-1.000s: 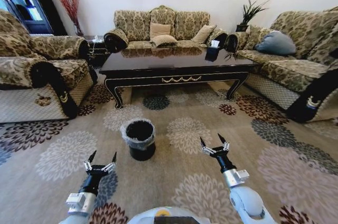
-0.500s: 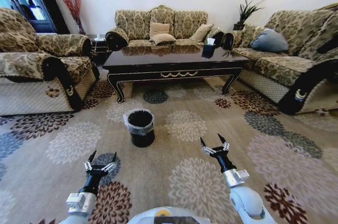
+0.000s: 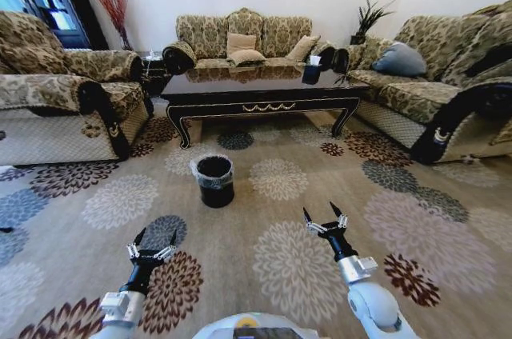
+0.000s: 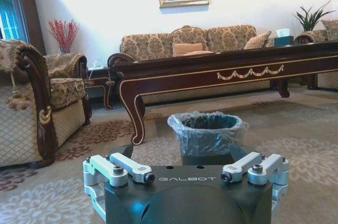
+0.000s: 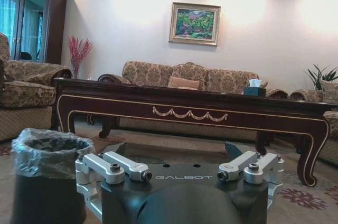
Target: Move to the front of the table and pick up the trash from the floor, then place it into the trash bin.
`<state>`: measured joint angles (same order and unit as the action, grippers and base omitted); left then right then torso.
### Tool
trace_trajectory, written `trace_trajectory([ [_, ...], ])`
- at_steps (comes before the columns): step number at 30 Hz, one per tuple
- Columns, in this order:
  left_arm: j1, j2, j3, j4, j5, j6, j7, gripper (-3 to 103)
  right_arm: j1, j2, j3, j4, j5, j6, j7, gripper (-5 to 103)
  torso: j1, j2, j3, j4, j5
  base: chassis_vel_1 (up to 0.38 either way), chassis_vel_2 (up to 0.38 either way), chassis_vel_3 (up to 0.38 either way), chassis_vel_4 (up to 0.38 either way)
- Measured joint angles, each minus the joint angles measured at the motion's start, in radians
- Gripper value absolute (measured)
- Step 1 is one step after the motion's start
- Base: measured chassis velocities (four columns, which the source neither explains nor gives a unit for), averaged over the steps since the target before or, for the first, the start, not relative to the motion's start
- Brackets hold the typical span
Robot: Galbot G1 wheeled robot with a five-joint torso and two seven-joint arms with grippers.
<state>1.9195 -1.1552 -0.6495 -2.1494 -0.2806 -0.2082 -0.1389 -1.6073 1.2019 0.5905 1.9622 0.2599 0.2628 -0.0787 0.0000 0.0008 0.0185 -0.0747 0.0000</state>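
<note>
The table stands ahead across the patterned carpet, dark and glossy with a gold scroll on its apron. In front of it stands the trash bin, black with a greyish liner. The trash is out of view. My left gripper hovers low over the carpet, open and empty, nearer to me than the bin. My right gripper is also open and empty, to the right of the bin.
An armchair flanks the table on the left, a sofa stands behind it, and another sofa runs along the right. A tissue box sits on the table. Open carpet lies between me and the bin.
The whole view has shifted: table, bin and sofas now look smaller and farther off, so the camera has backed away. Both grippers hold the same open pose.
</note>
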Motion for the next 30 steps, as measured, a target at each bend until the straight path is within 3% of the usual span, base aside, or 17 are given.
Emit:
trace_trajectory([
  [30, 0.0, 0.0, 0.0, 0.0, 0.0, 0.0, 0.0, 100, 0.0, 0.0, 0.0, 0.0, 0.0, 0.0, 0.0, 100, 0.0, 0.0, 0.0, 0.0002, -0.0001, 0.211, -0.208, -0.226, 0.219],
])
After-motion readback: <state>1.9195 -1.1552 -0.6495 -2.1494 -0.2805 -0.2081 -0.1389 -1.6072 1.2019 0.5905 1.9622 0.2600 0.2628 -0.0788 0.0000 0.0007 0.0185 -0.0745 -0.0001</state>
